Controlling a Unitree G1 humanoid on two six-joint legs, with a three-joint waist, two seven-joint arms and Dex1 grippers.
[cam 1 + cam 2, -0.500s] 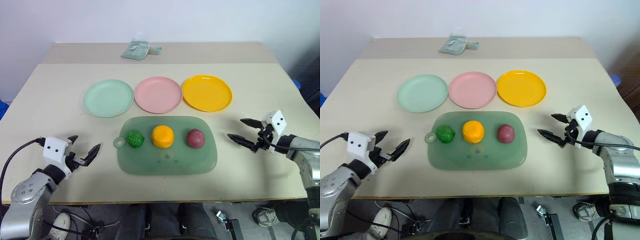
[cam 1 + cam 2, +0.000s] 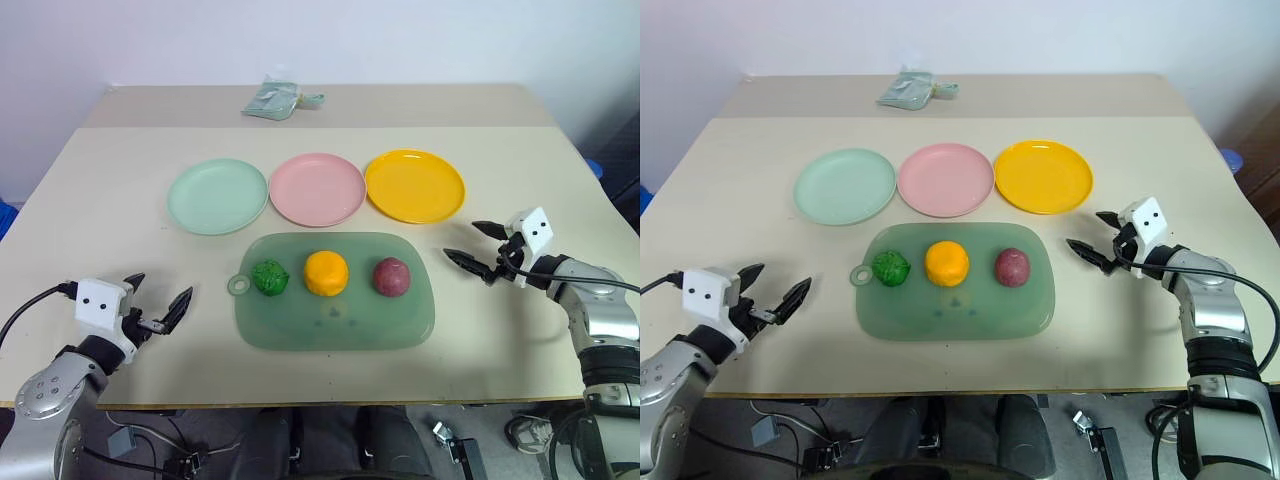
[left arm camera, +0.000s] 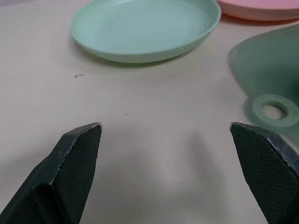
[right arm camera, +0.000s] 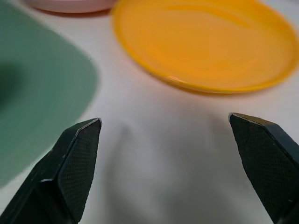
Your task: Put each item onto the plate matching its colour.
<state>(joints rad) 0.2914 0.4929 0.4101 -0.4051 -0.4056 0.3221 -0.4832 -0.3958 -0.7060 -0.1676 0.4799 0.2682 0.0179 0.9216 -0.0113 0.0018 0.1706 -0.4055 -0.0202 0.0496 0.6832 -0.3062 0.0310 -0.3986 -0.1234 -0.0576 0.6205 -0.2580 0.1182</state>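
Left gripper (image 2: 157, 304): fingers spread wide, empty, low over the table (image 2: 90, 200) at the near left. The green plate (image 2: 217, 196) lies far and slightly right of it, well apart; the tray's ring handle (image 2: 239, 285) sits to its right.

Right gripper (image 2: 473, 244): fingers spread wide, empty, over the table just right of the tray (image 2: 334, 322). The yellow plate (image 2: 414, 185) lies near it, on the far-left side; not touching.

Versus half a second ago: the right gripper has moved toward the far side and left, closer to the yellow plate and the tray. The left gripper has shifted slightly toward the near-left edge. Plates, tray and items unchanged.

Containers: green, pink (image 2: 316, 189) and yellow plates stand in a row left to right, all bare. The tray on their near side holds three items in a row: green ball (image 2: 269, 277), orange ball (image 2: 325, 273), dark red ball (image 2: 391, 277). A small packet (image 2: 273, 101) lies at the far edge.
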